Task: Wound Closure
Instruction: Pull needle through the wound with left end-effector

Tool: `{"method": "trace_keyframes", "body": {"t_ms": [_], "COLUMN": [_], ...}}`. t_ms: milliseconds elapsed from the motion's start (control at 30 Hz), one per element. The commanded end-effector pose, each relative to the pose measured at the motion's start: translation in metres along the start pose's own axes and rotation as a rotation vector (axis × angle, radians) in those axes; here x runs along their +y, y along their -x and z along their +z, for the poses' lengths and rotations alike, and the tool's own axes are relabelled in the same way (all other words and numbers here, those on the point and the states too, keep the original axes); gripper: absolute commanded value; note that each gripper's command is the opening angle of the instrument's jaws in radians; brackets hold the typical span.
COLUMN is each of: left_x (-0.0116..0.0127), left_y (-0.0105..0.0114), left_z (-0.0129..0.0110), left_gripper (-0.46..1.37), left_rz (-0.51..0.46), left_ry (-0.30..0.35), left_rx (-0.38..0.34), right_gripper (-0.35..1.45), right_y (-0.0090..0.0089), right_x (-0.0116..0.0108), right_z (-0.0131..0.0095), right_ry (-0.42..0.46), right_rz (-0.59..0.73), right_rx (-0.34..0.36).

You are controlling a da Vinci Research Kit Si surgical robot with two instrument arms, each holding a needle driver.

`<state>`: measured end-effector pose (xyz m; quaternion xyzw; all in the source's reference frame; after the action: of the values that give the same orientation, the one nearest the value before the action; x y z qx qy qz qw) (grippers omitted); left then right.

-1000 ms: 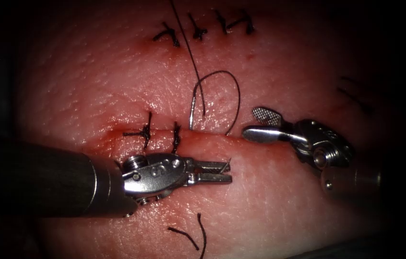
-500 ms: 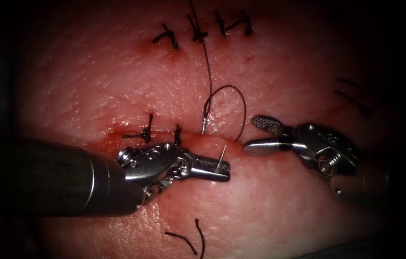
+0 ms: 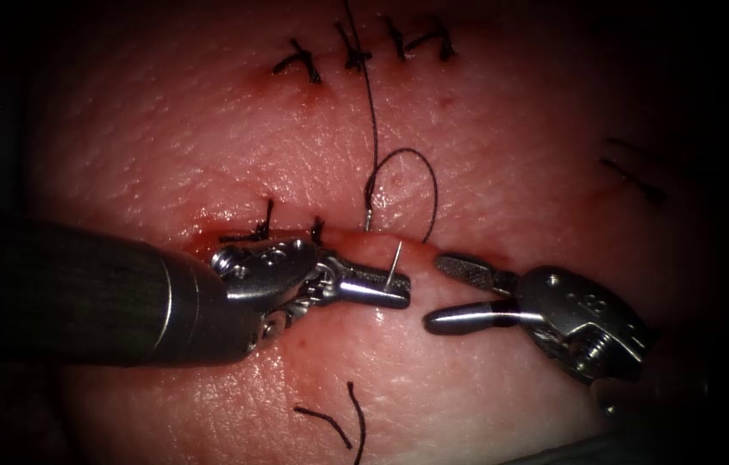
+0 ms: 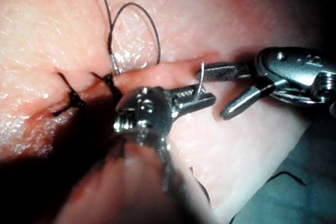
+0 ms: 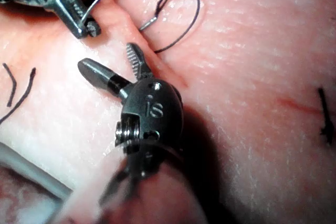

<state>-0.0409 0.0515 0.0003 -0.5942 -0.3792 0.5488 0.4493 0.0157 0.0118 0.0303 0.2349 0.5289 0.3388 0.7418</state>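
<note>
My left tool (image 3: 402, 291) lies on the near lip of the cut (image 3: 468, 257), jaws shut on the curved needle (image 3: 395, 261) close to its tip, which stands up out of the tissue (image 3: 209, 138). The needle's middle is buried under the cut. Its tail end (image 3: 367, 213) shows on the far side, where the black thread (image 3: 420, 181) makes a loop and runs up out of view. My right tool (image 3: 435, 293) sits just right of the left jaws, open and holding nothing. The left wrist view has the left jaws (image 4: 207, 97) gripping the needle (image 4: 201, 77).
Two tied stitches (image 3: 265, 231) close the cut's left part, with red fluid around them. A row of older stitches (image 3: 356, 53) lies at the top. Cut thread ends (image 3: 343, 422) lie on the tissue near the bottom edge, and more dark thread marks (image 3: 632, 176) at the far right.
My left jaws closed on the needle tip, rolled and shifted up toward the cut, and more tip shows. My right tool moved down and left, jaws spread wider.
</note>
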Motion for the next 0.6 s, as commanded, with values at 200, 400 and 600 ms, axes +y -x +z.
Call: {"method": "trace_keyframes", "body": {"t_ms": [200, 400, 600], "left_x": [0.0016, 0.0032, 0.005], "left_y": [-0.0017, -0.0035, -0.0052], "left_z": [0.0001, -0.0001, -0.0005], "left_gripper": [-0.35, -0.35, -0.35], "left_rz": [-0.182, -0.24, -0.357], "left_ry": [0.016, 0.017, 0.031], "left_rx": [0.013, 0.018, 0.016], "right_gripper": [0.88, 0.87, 0.86], "right_y": [0.0032, 0.0049, 0.0054], "right_x": [0.0008, 0.0017, 0.0019], "right_z": [0.0022, 0.0027, 0.0026], "right_ry": [0.02, 0.043, 0.051], "right_rz": [-0.04, -0.064, -0.071], "right_rx": [-0.07, -0.072, -0.072]}}
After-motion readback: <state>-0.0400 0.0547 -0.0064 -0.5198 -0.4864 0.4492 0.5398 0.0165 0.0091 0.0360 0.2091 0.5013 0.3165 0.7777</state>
